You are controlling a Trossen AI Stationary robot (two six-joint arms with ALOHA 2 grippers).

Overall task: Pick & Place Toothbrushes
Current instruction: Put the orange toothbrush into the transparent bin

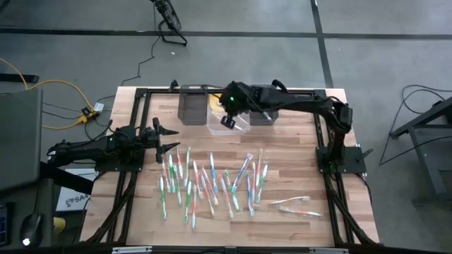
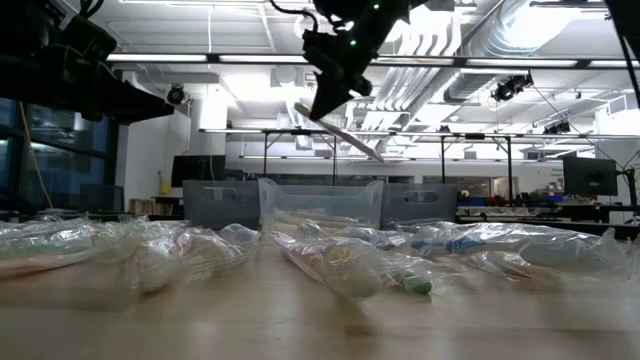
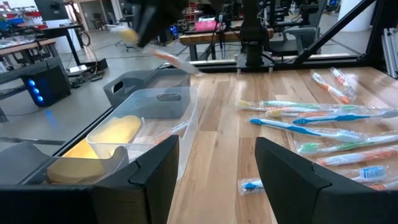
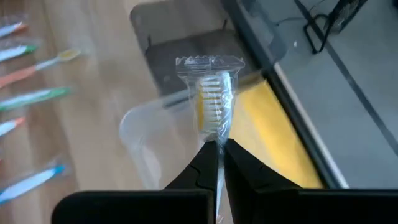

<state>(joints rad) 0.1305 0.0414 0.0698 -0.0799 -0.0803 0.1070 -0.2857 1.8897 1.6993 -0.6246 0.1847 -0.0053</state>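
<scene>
From my remote station, I saw a wooden table (image 1: 296,152) with three bins along its far edge and a scatter of wrapped toothbrushes (image 1: 212,180) across its near half. My right gripper (image 4: 216,148) hung above the clear middle bin (image 1: 227,121), its fingers pinched tight on one wrapped toothbrush (image 4: 211,93). That brush was in the air, not touching the bin. In the low view it slanted, one end up in the grip and the other angled down toward the bin; its long axis ran closer to level than to upright. The right wrist view showed the bristle head poking out past the fingertips, yellowish inside its clear wrapper.

My left gripper (image 3: 214,168) waited near the table's left side, fingers half open and holding nothing, facing the pile.

I judged the job barely begun. Something lay inside the clear bin, possibly a brush or two, though I could not tell for certain. Most toothbrushes lay on the wood. The held one needed releasing, then many more trips.
</scene>
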